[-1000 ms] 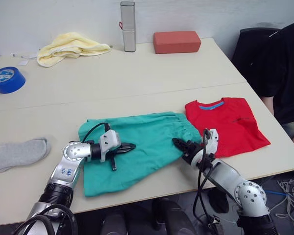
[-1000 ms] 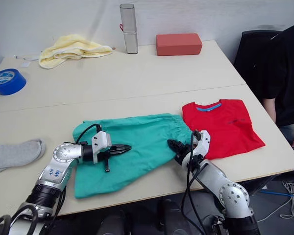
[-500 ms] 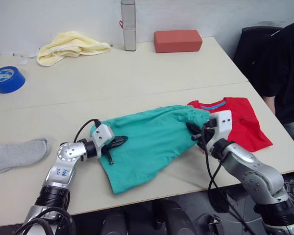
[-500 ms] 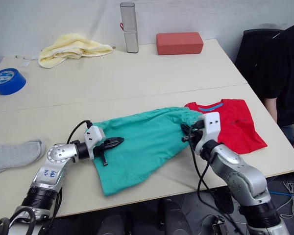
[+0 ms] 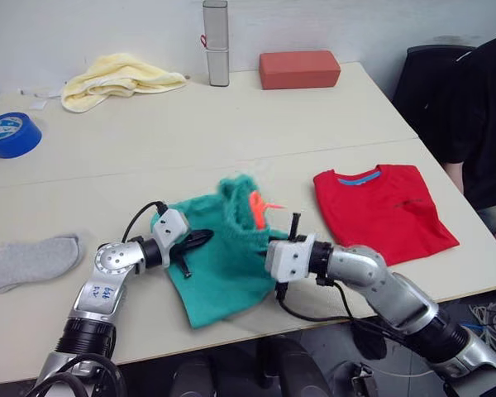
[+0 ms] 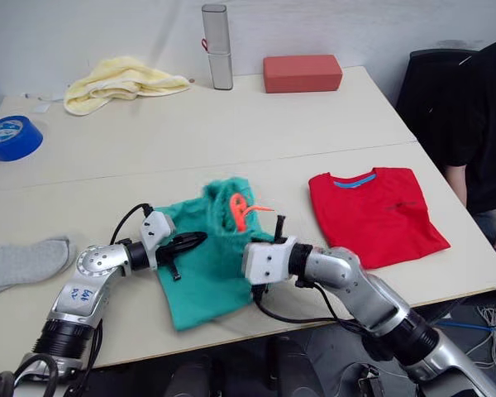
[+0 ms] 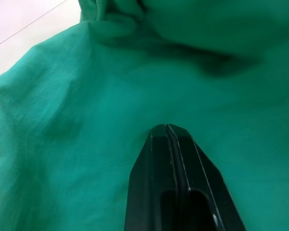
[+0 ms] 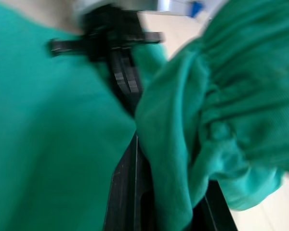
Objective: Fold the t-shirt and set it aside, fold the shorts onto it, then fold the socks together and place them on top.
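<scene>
**Inspector A:** Surface first. A pale table (image 5: 231,124) pushed against a light wall, a seam running across its middle. A person in dark clothing sits at its far right edge.

**Inspector B:** Noted. The jaws?

**Inspector A:** The left gripper (image 7: 167,129) has its two black fingers pressed flat together, tips resting on the shorts (image 5: 223,273); nothing sits between them that I can see. It appears to pin the cloth rather than grip it. The right gripper (image 6: 264,252) has a bunched fold of the waistband clamped between its fingers, as the right wrist view shows, and holds it raised over the middle of the garment with the orange drawstring (image 5: 258,208) sticking up.

**Inspector B:** And the rest of the work?

**Inspector A:** The t-shirt (image 5: 382,211) lies folded flat to the right, apart from the shorts; I judge that step complete. The shorts are mid-fold, one half lifted toward the other, and not yet on the t-shirt. One of the socks (image 5: 29,260) lies untouched at the near left edge.

**Inspector B:** Bystanders?

**Inspector A:** Yellow cloth (image 5: 116,78), blue tape roll (image 5: 11,134), grey canister (image 5: 216,43), red block (image 5: 299,69), all along the far side and well apart from the work.
</scene>
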